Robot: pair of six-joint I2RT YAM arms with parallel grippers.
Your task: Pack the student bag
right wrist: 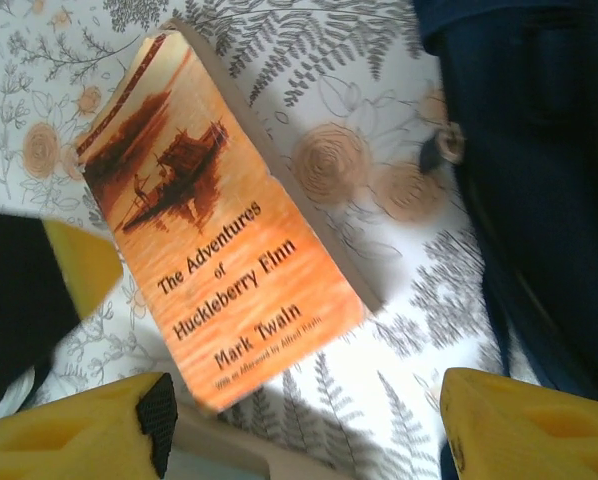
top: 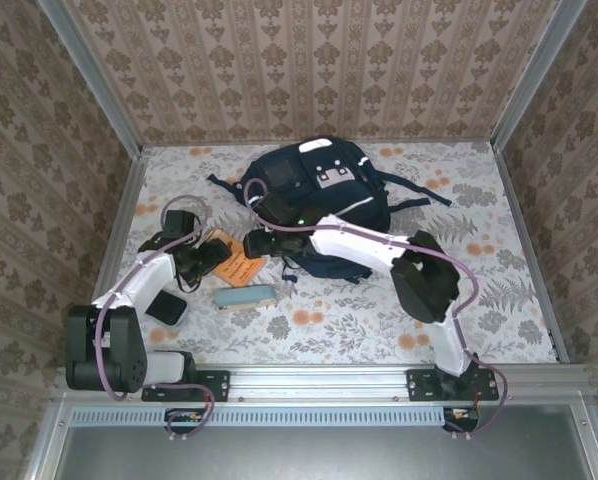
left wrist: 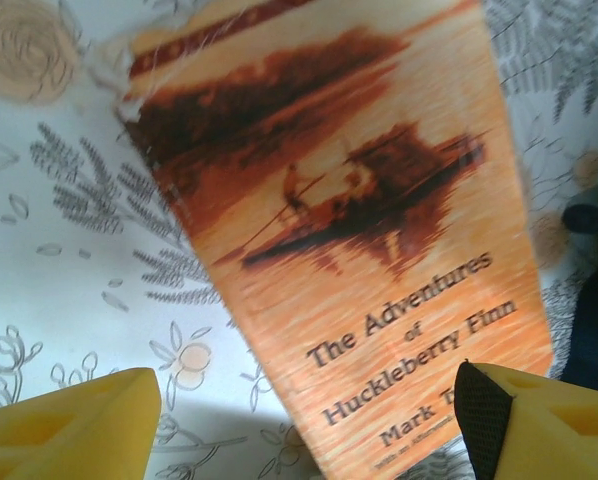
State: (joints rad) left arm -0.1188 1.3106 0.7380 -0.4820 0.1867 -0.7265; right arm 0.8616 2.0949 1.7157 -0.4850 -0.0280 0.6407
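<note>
Both arms crowding one paperback, bag's just beside it

The student bag [top: 319, 190] sits toward 12 o'clock on the counter [top: 479, 290], with the orange Huck Finn paperback [right wrist: 219, 250] at about 8 o'clock from it. The left pincer [left wrist: 299, 400] and the right pincer [right wrist: 307, 410] both hang spread over the paperback, and neither is pinching it as far as I can tell. My guess: let one pincer take it across the short edges and square to the cover. The other should go hold the bag's mouth open.
</note>
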